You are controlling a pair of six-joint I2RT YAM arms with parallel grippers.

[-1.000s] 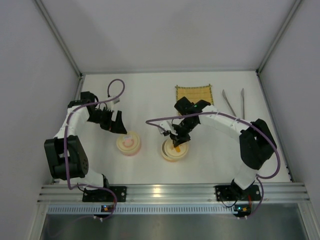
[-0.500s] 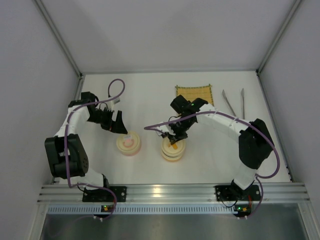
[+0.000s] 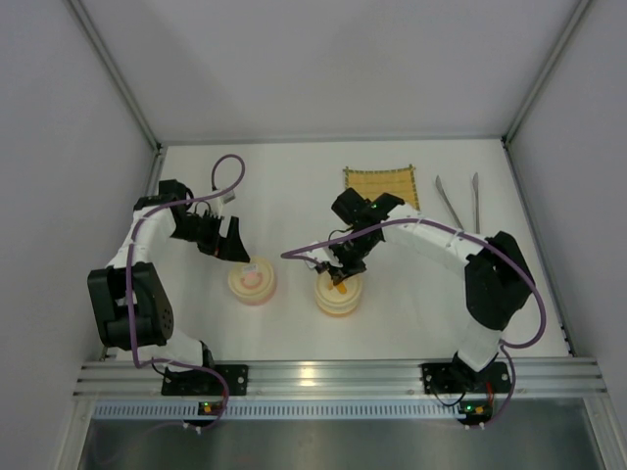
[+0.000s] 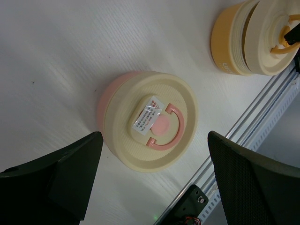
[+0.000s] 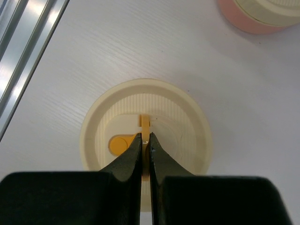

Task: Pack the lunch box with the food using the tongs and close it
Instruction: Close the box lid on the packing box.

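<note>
The lunch box shows as two round containers with cream lids. The orange one [image 3: 338, 297] has my right gripper [image 5: 146, 140] shut on its lid's upright orange handle [image 5: 145, 123]. To its left stands the pink one [image 4: 149, 123], lid on and pink handle lying flat. My left gripper [image 4: 154, 140] hovers over it, open, with a finger on either side and not touching. The silver tongs [image 3: 456, 201] lie untouched at the far right of the table. No food is in view.
A yellow woven mat [image 3: 380, 183] lies at the back, just left of the tongs. The aluminium rail [image 3: 333, 372] with both arm bases runs along the near edge, close in front of the containers. Grey walls enclose the table on three sides.
My right gripper has shifted slightly left and back while staying shut on the orange handle, and the orange container's lid has shifted with it. The left arm and the pink container have not moved.
</note>
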